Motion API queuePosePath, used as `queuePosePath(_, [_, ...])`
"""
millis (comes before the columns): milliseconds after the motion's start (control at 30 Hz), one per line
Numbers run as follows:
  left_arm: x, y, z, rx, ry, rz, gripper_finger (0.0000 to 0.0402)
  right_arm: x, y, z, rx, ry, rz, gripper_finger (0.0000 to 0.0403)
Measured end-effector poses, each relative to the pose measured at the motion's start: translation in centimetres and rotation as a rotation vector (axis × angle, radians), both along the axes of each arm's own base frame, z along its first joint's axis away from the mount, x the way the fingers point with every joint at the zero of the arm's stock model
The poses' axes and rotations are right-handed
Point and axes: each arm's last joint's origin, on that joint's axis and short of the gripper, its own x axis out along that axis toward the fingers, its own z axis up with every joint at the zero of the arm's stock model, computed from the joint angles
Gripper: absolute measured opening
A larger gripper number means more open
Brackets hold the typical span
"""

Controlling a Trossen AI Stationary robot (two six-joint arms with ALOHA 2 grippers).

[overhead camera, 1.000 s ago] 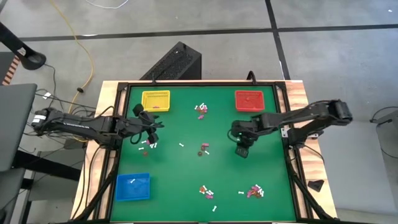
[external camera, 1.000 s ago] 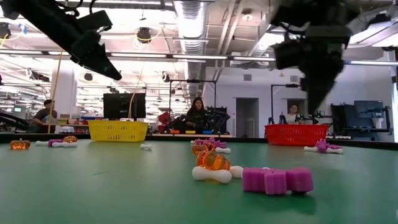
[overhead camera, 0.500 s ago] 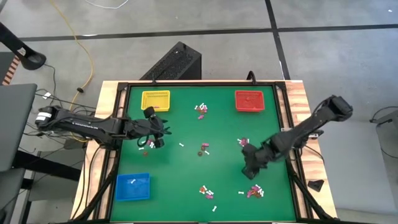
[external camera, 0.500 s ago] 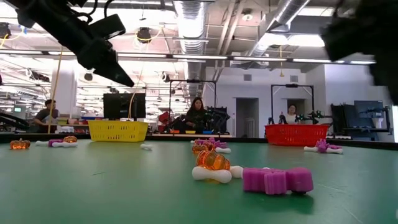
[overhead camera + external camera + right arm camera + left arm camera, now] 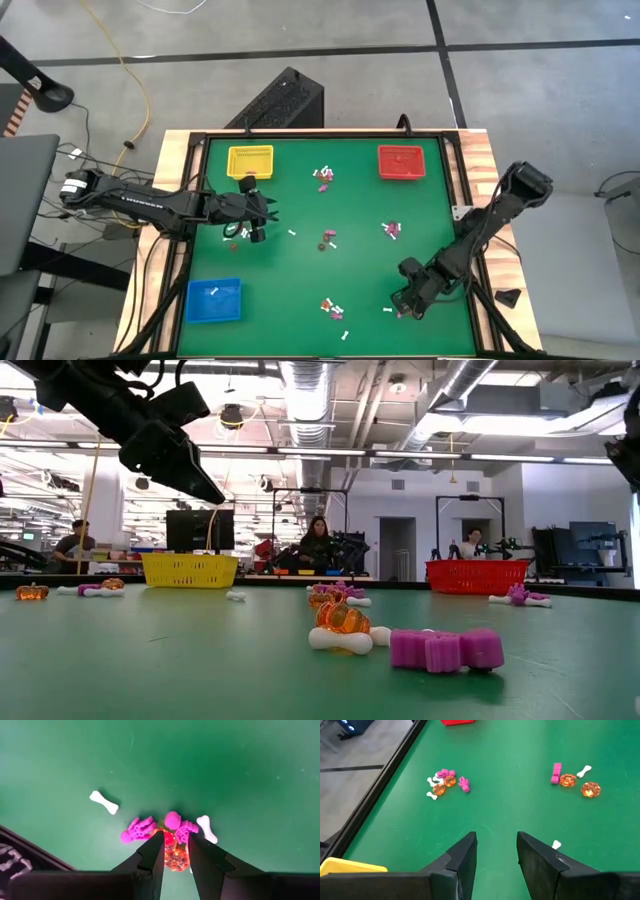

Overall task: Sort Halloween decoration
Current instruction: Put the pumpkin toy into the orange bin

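The right gripper (image 5: 175, 851) is low over a small heap of decorations at the near right of the green table (image 5: 300, 290). Its fingers stand partly apart on either side of an orange pumpkin (image 5: 172, 854) and seem not yet to grip it. Two purple trinkets (image 5: 137, 830) and a white bone (image 5: 206, 828) lie touching or just beside that pumpkin. To do this pick well, I judge the fingers should come straight down and close on the pumpkin alone, so that the purple pieces are not dragged along.

The left gripper (image 5: 496, 852) hovers over the left side of the table, near the yellow tray (image 5: 250, 161), with its fingers parted and nothing between them. Other decorations (image 5: 324, 178) lie in little groups at the far middle, the centre and the near middle.

The yellow tray may hold one small piece; what it is I cannot tell. The blue tray (image 5: 214, 301), at near left, holds a white bone. The red tray (image 5: 401, 162), at far right, may hold something red, too small to be sure
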Motion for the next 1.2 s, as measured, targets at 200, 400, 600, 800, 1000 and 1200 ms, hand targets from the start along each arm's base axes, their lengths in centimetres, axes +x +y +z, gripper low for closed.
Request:
queuePosePath(200, [0.0, 0.0, 0.0, -0.011, -0.006, 0.007, 0.0130, 0.2, 0.3, -0.5, 0.005, 0.009, 0.028, 0.0118])
queuePosePath(400, [0.0, 0.0, 0.0, -0.013, -0.011, 0.008, 0.0130, 0.4, 0.1, -0.9, -0.011, 0.015, 0.033, 0.0118])
queuePosePath(600, [0.0, 0.0, 0.0, -0.013, -0.011, 0.007, 0.0130, 0.9, -0.3, -0.9, -0.012, 0.016, 0.009, 0.0118])
queuePosePath(800, [0.0, 0.0, 0.0, -0.012, -0.010, 0.007, 0.0130, 1.8, -1.3, -0.8, -0.029, -0.016, 0.042, 0.0118])
queuePosePath(1000, [0.0, 0.0, 0.0, -0.012, -0.010, 0.007, 0.0130, 2.4, -2.0, -0.8, -0.043, -0.048, 0.087, 0.0132])
queuePosePath(1200, [0.0, 0.0, 0.0, -0.012, -0.010, 0.007, 0.0130, 3.4, -4.9, -1.1, -0.175, -0.032, 0.174, 0.0178])
